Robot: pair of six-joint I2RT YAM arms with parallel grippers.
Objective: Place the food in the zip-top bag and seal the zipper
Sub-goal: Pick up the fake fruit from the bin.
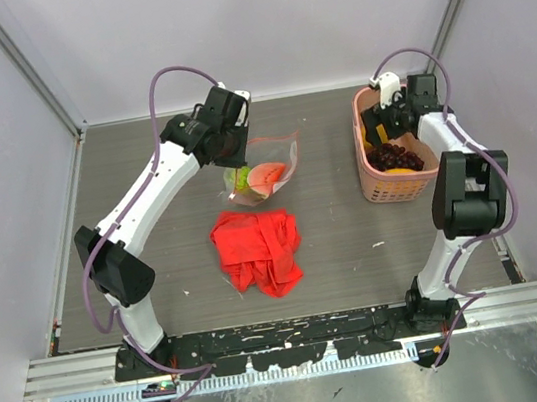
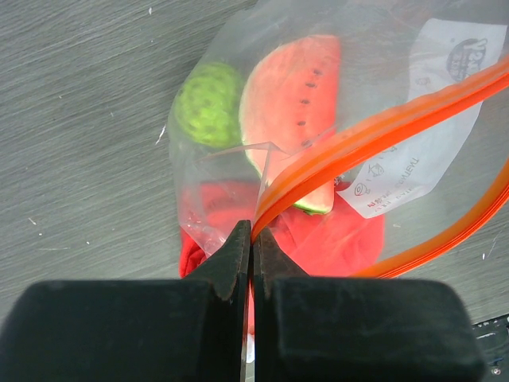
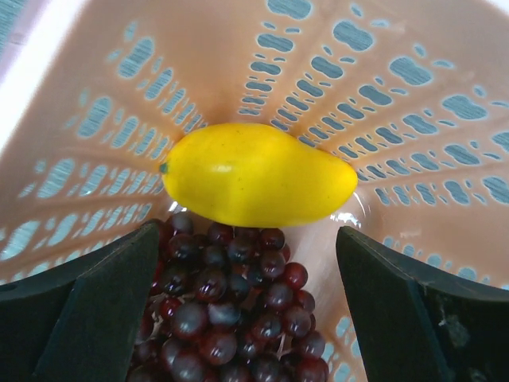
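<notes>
I'm working in a robotics lab test cell. A grey wood-grain worktop (image 1: 141, 159) is boxed in by plain pale panels (image 1: 252, 21) on metal posts (image 1: 26, 65). An aluminium rail (image 1: 71, 370) along the near edge carries my left arm (image 1: 146, 191) and right arm (image 1: 469, 191). The food is a plastic toy mango (image 3: 254, 175).

The zip-top bag (image 2: 374, 48) is clear, its zipper (image 2: 382, 131) bright orange, its label (image 2: 433, 111) white with dark print. The watermelon slice (image 2: 290, 95) is pink-red with dark seeds and green rind; the green fruit (image 2: 208, 103) is lime, dotted. The cloth (image 1: 259, 251) at the centre of the top view is red. The basket (image 3: 413, 119) is pink with rows of slots, the mango (image 3: 254, 175) yellow, the grape bunch (image 3: 231, 318) dark purple-red. The table (image 2: 79, 119) is streaked grey.
</notes>
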